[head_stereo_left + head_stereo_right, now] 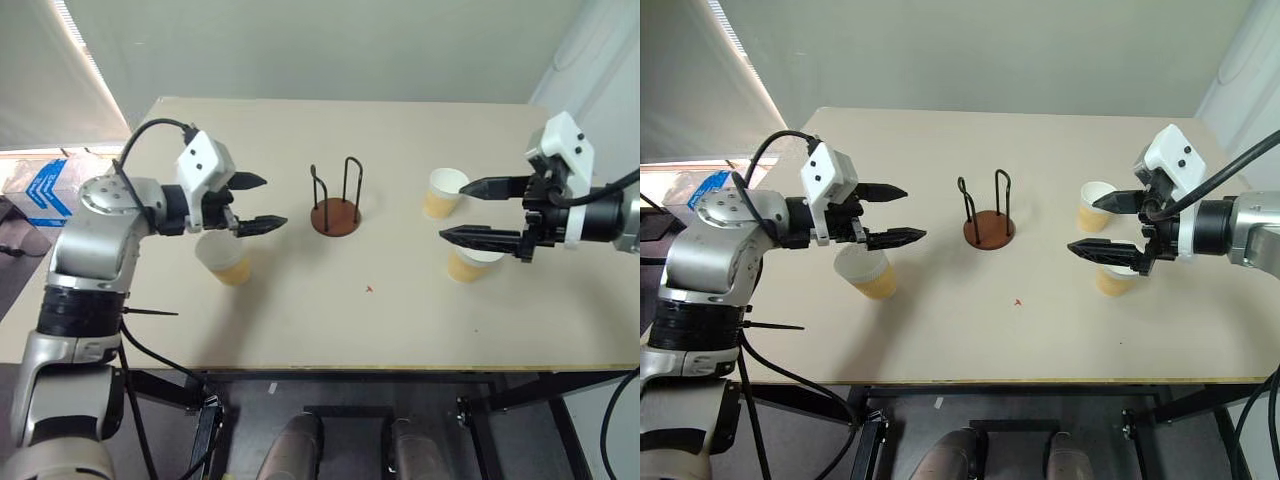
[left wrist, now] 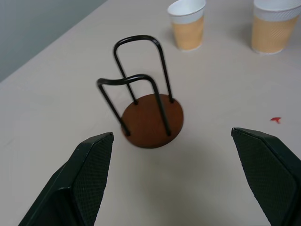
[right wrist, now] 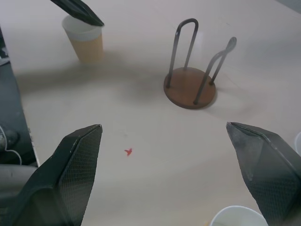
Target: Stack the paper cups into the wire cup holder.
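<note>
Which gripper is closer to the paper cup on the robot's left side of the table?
Left. The left gripper hovers open just above that paper cup; the right gripper is open far across the table, beyond the wire cup holder.

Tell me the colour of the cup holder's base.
Reddish-brown, a round disc base under black wire loops; clearest in the left wrist view.

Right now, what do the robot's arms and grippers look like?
Both arms are silver-grey metal with black joints and loose black cables. Each wrist carries a white boxy block. The left gripper and right gripper each have two black, pointed fingers with finely textured inner faces.
</note>
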Robot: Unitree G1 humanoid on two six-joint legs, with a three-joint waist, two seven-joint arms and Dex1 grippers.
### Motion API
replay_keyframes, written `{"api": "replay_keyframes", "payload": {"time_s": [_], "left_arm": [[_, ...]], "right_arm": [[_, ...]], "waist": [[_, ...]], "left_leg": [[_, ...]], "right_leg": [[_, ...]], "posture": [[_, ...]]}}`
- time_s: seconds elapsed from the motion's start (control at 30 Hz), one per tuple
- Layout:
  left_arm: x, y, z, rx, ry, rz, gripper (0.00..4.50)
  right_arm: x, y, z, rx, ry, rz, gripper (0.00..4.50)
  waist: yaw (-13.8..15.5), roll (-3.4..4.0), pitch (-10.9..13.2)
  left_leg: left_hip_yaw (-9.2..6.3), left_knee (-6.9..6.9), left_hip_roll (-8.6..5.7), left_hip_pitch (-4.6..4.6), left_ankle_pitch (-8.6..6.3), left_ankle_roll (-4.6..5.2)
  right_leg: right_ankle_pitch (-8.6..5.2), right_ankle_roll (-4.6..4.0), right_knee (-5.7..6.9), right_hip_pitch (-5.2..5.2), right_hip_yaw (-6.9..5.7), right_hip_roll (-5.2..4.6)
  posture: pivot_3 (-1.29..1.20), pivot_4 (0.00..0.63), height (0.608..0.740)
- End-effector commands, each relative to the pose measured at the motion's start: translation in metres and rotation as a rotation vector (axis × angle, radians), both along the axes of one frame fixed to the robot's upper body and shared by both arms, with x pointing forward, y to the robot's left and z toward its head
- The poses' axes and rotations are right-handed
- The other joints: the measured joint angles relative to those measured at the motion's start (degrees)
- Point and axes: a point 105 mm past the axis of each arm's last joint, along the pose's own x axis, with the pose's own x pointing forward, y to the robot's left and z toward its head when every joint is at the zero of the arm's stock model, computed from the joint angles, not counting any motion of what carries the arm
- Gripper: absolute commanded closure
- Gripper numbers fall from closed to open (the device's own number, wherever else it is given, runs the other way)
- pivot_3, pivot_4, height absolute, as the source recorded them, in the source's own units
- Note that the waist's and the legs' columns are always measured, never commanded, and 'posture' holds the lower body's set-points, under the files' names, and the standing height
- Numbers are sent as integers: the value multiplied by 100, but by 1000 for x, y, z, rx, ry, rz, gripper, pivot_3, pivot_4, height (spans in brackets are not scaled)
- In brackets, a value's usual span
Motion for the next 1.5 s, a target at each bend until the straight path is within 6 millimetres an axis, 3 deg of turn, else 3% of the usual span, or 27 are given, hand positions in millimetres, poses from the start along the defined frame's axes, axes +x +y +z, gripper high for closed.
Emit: {"api": "replay_keyframes", "payload": {"time_s": [0.03, 0.37, 0.8, 1.5], "left_arm": [[1, -3, 8, 6, -25, -8, 85], [4, -7, 2, -2, -3, -27, 85], [24, -44, -13, 32, 7, -9, 85], [44, -56, -32, 23, 19, 91, 85]], "right_arm": [[-2, 1, 15, 15, -64, -7, 26], [-2, 0, 16, 26, -54, -14, 26], [-3, 1, 11, 25, -53, -21, 26], [-4, 0, 14, 28, -57, -25, 26]], "waist": [[-3, 0, 0], [-3, 0, 0], [6, 0, 0], [3, -2, 1]], "left_leg": [[0, 0, 0, 0, 0, 0], [1, 0, 0, 0, 0, 0], [2, 2, -2, 0, 8, -5], [4, 4, -2, 0, 16, -12]], "right_leg": [[0, 0, 0, 0, 0, 0], [0, 1, -1, 0, 0, 0], [2, 6, -3, 4, 0, -1], [5, 19, -5, 6, 2, -2]], "posture": [[0, 150, 740], [0, 150, 740], [0, 150, 740], [0, 150, 740]]}}
